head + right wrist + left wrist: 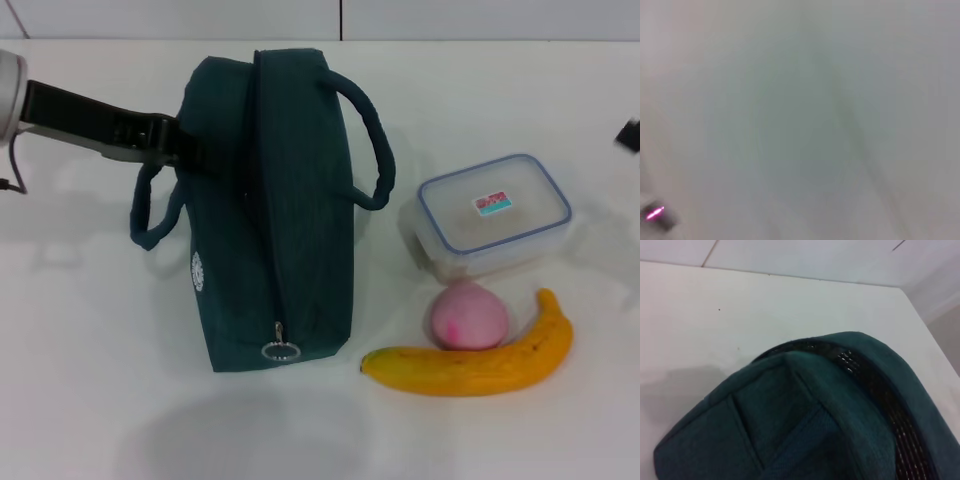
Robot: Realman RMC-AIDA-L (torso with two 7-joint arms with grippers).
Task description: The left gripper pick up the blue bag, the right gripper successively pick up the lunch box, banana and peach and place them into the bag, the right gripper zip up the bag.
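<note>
The blue bag (290, 200) is in the middle of the head view, zipper side up, with its silver ring pull (280, 350) at the near end. It stands on the table. My left gripper (185, 150) reaches in from the left and is shut on the bag's left side, above a hanging loop handle (150, 215). The lower part of the left wrist view is filled by the bag's (805, 425) teal fabric. To the right lie the lunch box (495, 215), the peach (468, 315) and the banana (480, 365). Only a black tip of my right gripper (629, 135) shows at the right edge.
The white table (90, 350) runs back to a wall (340, 18). The peach touches the banana's inner curve, just in front of the lunch box. The right wrist view gives only a blurred pale surface.
</note>
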